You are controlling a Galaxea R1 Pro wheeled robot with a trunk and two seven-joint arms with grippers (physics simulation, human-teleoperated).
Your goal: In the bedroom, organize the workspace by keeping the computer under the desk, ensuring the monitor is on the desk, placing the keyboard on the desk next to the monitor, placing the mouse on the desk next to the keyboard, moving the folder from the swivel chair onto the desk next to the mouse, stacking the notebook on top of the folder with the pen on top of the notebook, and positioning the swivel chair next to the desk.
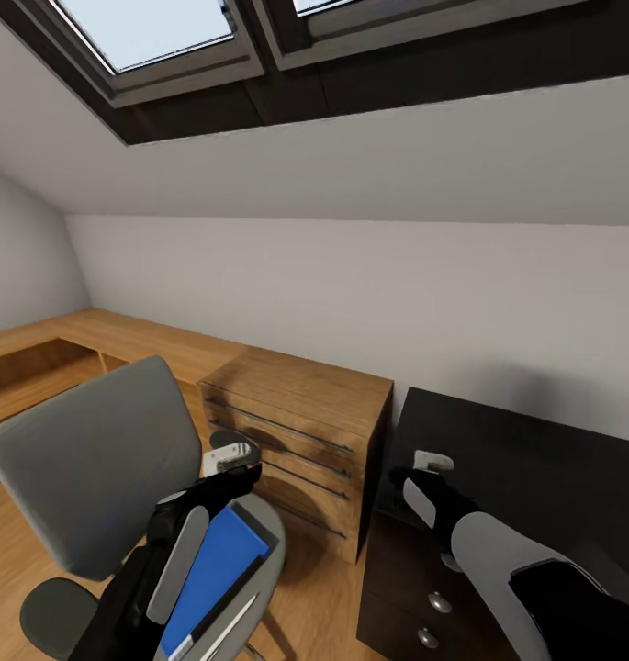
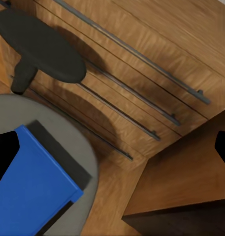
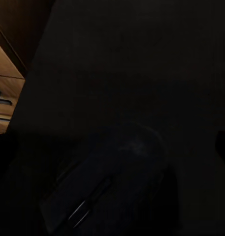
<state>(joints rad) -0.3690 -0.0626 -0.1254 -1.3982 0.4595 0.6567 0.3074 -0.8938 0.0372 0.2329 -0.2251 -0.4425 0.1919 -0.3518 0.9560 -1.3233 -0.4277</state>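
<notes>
Left gripper [image 1: 230, 462], jaws spread, above blue folder [image 1: 215, 574] on swivel chair [image 1: 94, 468]; right gripper [image 1: 424, 470], grip indiscernible, over what seems the mouse [image 3: 112, 182] on desk [image 1: 534, 468].

Daylight comes from the skylights [image 1: 158, 32] overhead, leaving the white wall [image 1: 351, 294] evenly lit, with a soft shadow above the desk [image 1: 534, 459]. The head view keeps straight lines straight towards its edges. The left wrist view is bright and fairly sharp, the armrest [image 2: 41, 44] throwing a dark shadow on the drawers [image 2: 142, 83]. The right wrist view is very dim; the mouse [image 3: 117, 182] barely shows, blurred.
</notes>
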